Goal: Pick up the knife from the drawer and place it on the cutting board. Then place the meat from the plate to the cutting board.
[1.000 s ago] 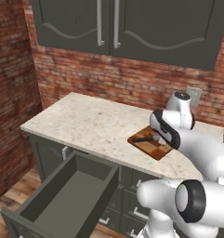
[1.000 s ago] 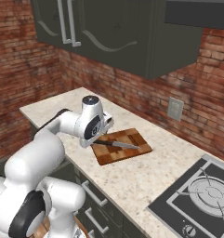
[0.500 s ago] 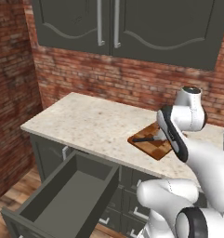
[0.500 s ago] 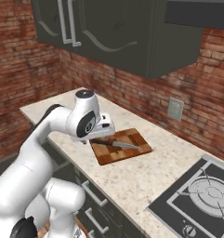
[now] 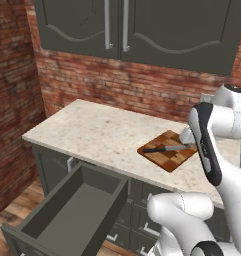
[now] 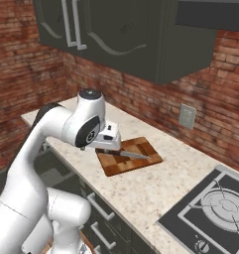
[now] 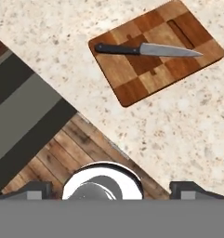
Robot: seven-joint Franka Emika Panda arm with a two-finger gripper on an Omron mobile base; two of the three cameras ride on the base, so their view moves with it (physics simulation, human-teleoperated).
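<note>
The knife (image 7: 146, 49), with a black handle and a silver blade, lies flat along the checkered wooden cutting board (image 7: 171, 69) on the counter; it also shows on the cutting board (image 5: 169, 157) in the left base view. My gripper (image 7: 114, 189) hangs above the counter's front edge, on the near side of the board and apart from the knife. It is open, its fingertips (image 7: 36, 189) wide apart with nothing between them. From the right base view the gripper (image 6: 110, 148) hovers at the board's left end. The drawer (image 5: 67, 210) stands pulled out and looks empty. The plate and meat are out of view.
The speckled counter (image 5: 92, 130) runs along a brick wall under dark upper cabinets (image 5: 122, 25). A gas stove (image 6: 215, 208) sits at the right, and a wall outlet (image 6: 187, 116) is behind the board. Wooden floor (image 7: 62, 162) lies below the counter edge.
My hand has lifted off the board and drawn back toward the counter's front edge, the arm swinging upward. The knife stays lying on the board.
</note>
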